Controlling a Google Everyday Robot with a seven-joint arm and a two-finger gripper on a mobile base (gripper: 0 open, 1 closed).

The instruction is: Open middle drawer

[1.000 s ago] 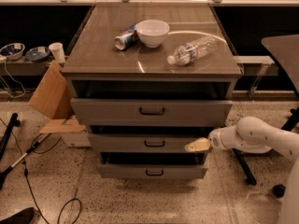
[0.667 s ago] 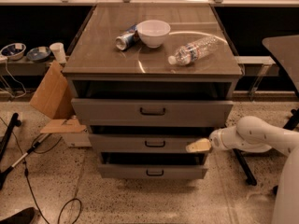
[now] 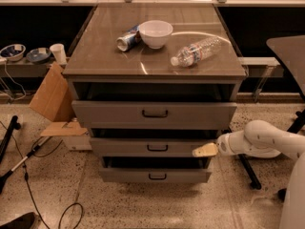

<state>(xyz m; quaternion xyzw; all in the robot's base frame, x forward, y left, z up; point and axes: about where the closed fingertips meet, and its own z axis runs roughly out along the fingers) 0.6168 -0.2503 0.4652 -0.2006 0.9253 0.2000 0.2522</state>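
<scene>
The middle drawer (image 3: 128, 147) is the second of three stacked grey metal drawers, with a low front and a small dark bar handle (image 3: 157, 148). It stands pulled out a little, with a dark gap above its front. My gripper (image 3: 204, 150) comes in from the right on a white arm and sits at the drawer front's right end, level with the handle and well right of it. The top drawer (image 3: 109, 113) with its wider handle and the lowest drawer (image 3: 124, 175) also stand slightly out.
On the cabinet top (image 3: 95, 56) lie a white bowl (image 3: 155, 33), a tipped can (image 3: 127, 39) and a plastic bottle (image 3: 196, 51). Cardboard (image 3: 50, 97) leans at the left; cables run over the floor. A dark table leg (image 3: 248, 171) stands right of the drawers.
The gripper has stayed at the right end of the middle drawer front, shifting only slightly. The drawers look the same.
</scene>
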